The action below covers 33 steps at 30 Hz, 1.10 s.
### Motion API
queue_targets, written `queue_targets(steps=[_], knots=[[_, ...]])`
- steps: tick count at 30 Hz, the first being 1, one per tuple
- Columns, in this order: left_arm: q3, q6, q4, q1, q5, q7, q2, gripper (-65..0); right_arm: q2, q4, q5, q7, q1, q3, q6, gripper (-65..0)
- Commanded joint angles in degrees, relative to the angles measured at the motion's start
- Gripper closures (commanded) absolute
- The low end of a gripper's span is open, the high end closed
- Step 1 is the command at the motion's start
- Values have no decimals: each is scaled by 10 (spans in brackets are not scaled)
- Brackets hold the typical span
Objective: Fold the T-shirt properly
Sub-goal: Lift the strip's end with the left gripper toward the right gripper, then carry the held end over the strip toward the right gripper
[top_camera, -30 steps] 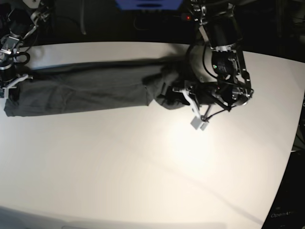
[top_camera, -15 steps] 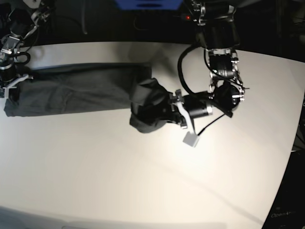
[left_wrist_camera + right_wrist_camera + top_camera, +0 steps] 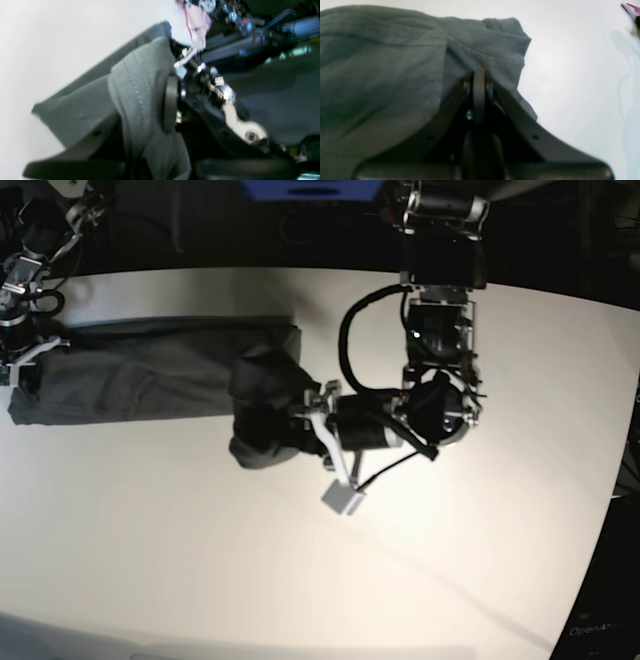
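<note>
Clamping opposite T-shirt [image 3: 150, 375] ends, left tool [image 3: 300, 420] holds its end higher than right tool [image 3: 25, 365].

The right wrist view was mostly filled by the T-shirt [image 3: 382, 75], a dark grey wrinkly mass that took up the whole left half and spilled past the center of the frame. The right gripper [image 3: 479, 75] came up from the bottom middle, its jaws pressed together with a fold of the cloth pinched between them. You could see a hemmed edge running down left of center and a small ribbed bit near the top middle. The white table [image 3: 570, 75] covered the right side, with something pinkish [image 3: 631, 8] poking in at the upper right corner, too blurry to identify.
</note>
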Motion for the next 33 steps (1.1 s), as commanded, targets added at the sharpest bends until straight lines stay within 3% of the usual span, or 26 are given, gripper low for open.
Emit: queue_targets(steps=[1,3,6,9,19,27,33], knots=[[16,21,5,-15,-14,-13,1,-31,-24,-17,-100,-139,-14,-8,43,-3],[44,80,6,-16,2,-26,0,-31,-24,-17,-100,-139,-14,-8,43,-3],[102,200,5,-43,55,-30,2,-31,-24,-17,-100,-139,-14,-8,43,-3],[153,298,5,-58,91,-31,5,-31,-24,-17,-100,-139,-14,-8,43,-3],[270,520,-12,-96,100,-81,11,-31,-36,-16,-100,-139,-14,-8,43,-3],[370,617,-105,-128,99,-159,13,-29,-36,-16,-100,-139,-14,-9,43,-3],[378,617,-107,-129,95,-207,15,-29,-44,-16,-100,-139,-19,-29,43,-3]])
